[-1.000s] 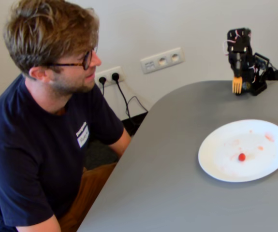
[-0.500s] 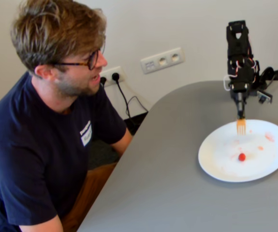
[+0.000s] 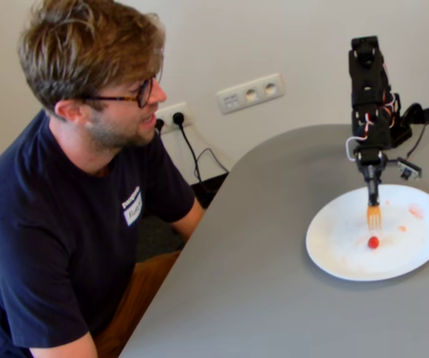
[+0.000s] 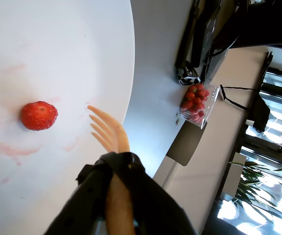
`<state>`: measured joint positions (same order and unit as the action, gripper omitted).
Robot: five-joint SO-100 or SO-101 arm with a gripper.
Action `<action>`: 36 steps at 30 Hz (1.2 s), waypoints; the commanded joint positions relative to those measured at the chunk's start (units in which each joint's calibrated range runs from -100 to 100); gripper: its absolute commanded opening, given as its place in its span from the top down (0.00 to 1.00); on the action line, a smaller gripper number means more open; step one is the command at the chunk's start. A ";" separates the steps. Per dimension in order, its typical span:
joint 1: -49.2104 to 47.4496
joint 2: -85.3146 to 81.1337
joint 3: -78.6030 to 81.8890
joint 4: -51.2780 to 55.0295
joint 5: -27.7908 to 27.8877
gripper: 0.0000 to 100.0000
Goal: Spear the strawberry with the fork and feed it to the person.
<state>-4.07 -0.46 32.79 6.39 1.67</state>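
Observation:
The strawberry (image 3: 373,242) is a small red piece lying on a white plate (image 3: 333,253). In the wrist view the strawberry (image 4: 38,115) lies to the left of the tines. The yellow-orange fork (image 3: 374,216) points down, its tines just above and behind the strawberry, not touching it. It also shows in the wrist view (image 4: 109,132). My gripper (image 3: 372,186) is a black holder shut around the fork's handle, also in the wrist view (image 4: 114,166). The person (image 3: 87,149) sits at the left with his face turned toward the table.
The grey table (image 3: 259,283) has a curved edge next to the person. Pink juice smears mark the plate (image 4: 57,49). Wall sockets (image 3: 250,92) with cables are behind. A clear box of strawberries (image 4: 195,104) stands beyond the plate.

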 commanded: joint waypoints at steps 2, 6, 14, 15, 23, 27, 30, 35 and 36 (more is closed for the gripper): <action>0.56 -0.34 -0.87 -0.56 -0.25 0.99; 0.56 -0.26 2.20 -0.74 -0.25 0.99; 0.56 -0.17 3.19 0.14 -0.25 0.99; 0.56 -0.17 3.19 0.14 -0.25 0.99; 0.41 7.88 -3.84 9.36 -0.31 0.99; 0.41 7.96 -4.93 12.06 -0.31 0.99; 0.19 8.13 -7.45 18.41 -0.36 0.99; 0.04 8.13 -7.90 20.41 -0.36 0.99; 0.04 8.21 -7.90 20.41 -0.36 0.99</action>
<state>-3.98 7.63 25.27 26.04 1.67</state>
